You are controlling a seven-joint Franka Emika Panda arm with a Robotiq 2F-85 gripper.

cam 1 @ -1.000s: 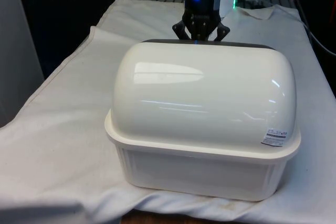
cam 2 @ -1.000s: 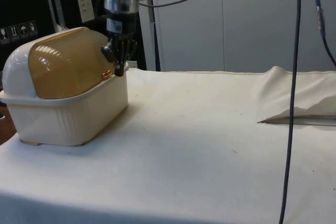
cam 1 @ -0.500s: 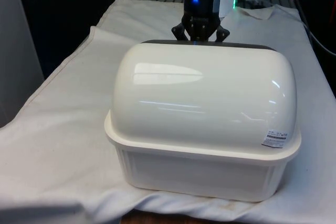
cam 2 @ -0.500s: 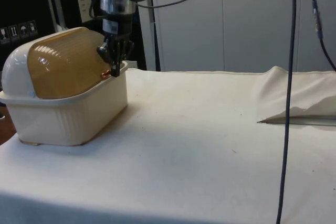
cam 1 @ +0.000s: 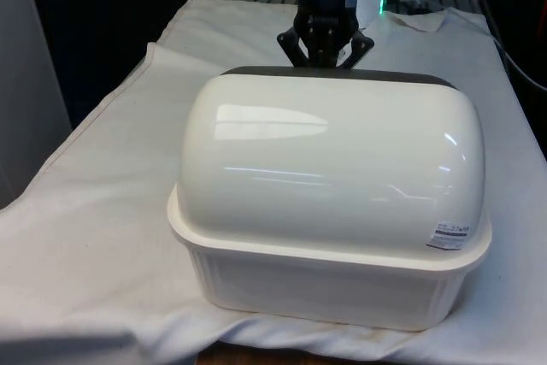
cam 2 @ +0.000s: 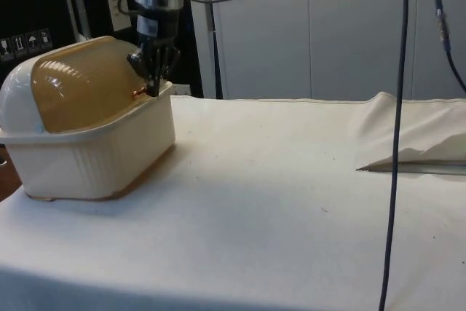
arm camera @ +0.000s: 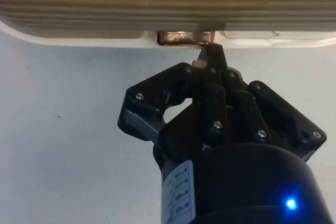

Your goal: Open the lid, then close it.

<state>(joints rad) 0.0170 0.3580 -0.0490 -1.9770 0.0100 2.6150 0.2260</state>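
bread box — on the white cloth, near its edge | gripper — we see fingers pressed together, tips at the copper handle on the ribbed lid

cream bread box, ribbed lid seemingly shut
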